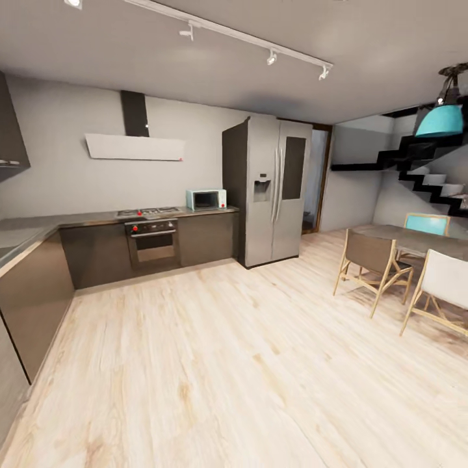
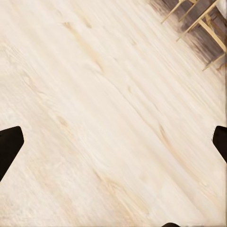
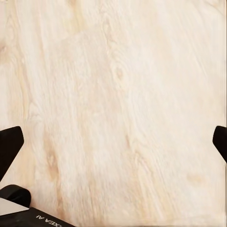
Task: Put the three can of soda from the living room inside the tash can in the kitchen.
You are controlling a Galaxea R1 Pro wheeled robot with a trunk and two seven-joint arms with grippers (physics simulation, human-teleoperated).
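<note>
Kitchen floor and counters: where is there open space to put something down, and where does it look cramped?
The wood floor is open between the dark cabinets and the dining chairs. The countertop at the corner looks bare. It is tighter near the stove and microwave, and around the dining table. Both the left gripper and right gripper hang open above bare floor.

My left gripper (image 2: 113, 142) and right gripper (image 3: 113, 142) are cropped — only dark fingertips (image 2: 9, 144) show. The pendant lamp (image 1: 442, 117) and white chair (image 1: 445, 279) are cut off at the head view's right edge.
</note>
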